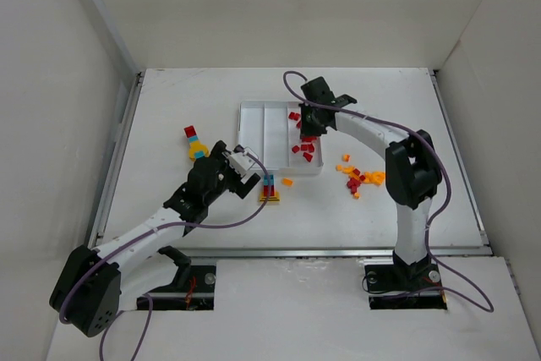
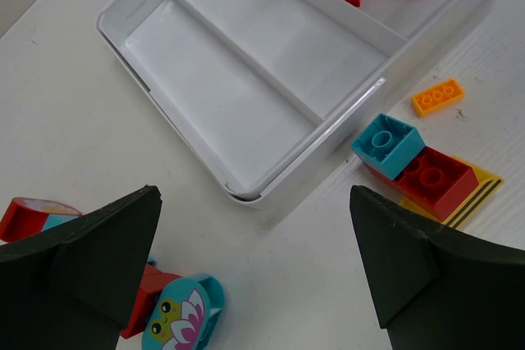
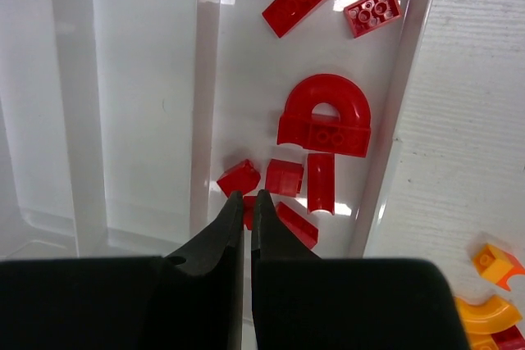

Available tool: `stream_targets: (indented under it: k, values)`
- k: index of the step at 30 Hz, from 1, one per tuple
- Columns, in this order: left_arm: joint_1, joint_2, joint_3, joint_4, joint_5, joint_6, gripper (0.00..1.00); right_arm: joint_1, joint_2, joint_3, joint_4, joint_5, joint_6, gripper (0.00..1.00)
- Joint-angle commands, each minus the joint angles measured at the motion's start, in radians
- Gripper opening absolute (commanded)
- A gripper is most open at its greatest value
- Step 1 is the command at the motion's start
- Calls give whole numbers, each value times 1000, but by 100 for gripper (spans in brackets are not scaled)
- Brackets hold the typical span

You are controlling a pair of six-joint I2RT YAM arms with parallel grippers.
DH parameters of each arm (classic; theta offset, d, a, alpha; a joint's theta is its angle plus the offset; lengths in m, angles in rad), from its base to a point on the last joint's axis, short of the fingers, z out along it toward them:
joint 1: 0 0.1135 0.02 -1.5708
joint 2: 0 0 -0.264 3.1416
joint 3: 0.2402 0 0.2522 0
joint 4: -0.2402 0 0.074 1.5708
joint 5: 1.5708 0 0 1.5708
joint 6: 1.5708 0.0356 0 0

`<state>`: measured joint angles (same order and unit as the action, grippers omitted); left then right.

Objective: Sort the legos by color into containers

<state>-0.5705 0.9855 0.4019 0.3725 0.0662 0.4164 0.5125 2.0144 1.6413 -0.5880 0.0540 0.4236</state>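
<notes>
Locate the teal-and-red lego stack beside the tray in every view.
Top external: the teal-and-red stack sits near centre, just below the white tray and its near edge.
Left wrist: right of centre, off the tray's corner.
Right wrist: not in it.
Shared landmark: the tray, with red bricks in one end compartment.

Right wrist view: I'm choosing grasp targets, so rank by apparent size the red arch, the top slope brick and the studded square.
1. arch
2. slope brick
3. studded square
The last two look nearly alike.
</notes>
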Motion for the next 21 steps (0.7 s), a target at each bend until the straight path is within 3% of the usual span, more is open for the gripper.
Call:
stream_targets:
  k: [1,4,5,6,9,14,18,21]
  values:
    - [-6,-25,-8,62,-3,-8,99,3,-19,46,24,-13,14,0]
    - [-6,-25,-8,72,-3,-8,99,3,1,55,14,-43,14,34]
    - [-6,-25,-8,72,-12,1,99,3,13,72,14,-43,0,51]
    - [-6,-25,-8,72,-12,1,99,3,14,81,-5,-43,-12,55]
    - [-6,-25,-8,72,-23,1,99,3,14,91,-35,-43,-26,62]
    - [-6,-25,-8,62,-32,10,99,-11,-109,36,-70,7,-36,64]
    - [-6,-25,-8,62,-32,10,99,-64,-271,-175,-165,82,27,67]
    - [-6,-34,-29,71,-23,10,99,-126,-419,-348,-177,57,90,69]
